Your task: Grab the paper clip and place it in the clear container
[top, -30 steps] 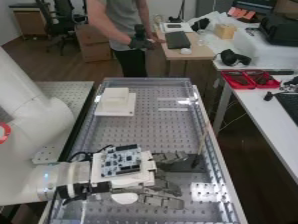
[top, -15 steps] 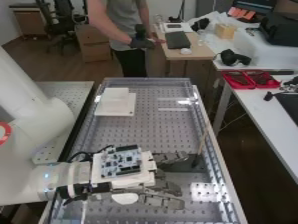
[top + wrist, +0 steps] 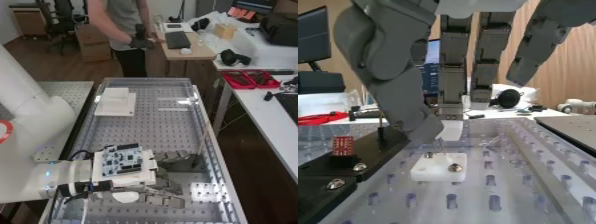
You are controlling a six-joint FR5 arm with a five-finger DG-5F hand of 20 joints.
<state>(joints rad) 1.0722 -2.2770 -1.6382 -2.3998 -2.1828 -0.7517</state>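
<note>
In the high view the hand [image 3: 166, 187] is low over the near part of the bench, palm side down. In the wrist view the dark grey hand [image 3: 398, 82] has its thumb bent across, its tip against a finger's whitish tip. A thin wire, the paper clip [image 3: 441, 145], stands between these tips and a white block with two screws [image 3: 439, 168]; its upper end is hidden by the tips. Transparent edging surrounds the perforated bench [image 3: 146, 131]; which part is the clear container I cannot tell.
A black base [image 3: 356, 156] with an upright thin rod and a red part is beside the white block. A white stepped piece [image 3: 116, 102] lies at the bench's far left. Red trays [image 3: 250, 79] sit on the side table.
The arm and hand have shifted very slightly toward the right and up in the high view. The white stepped piece has stayed in place.
</note>
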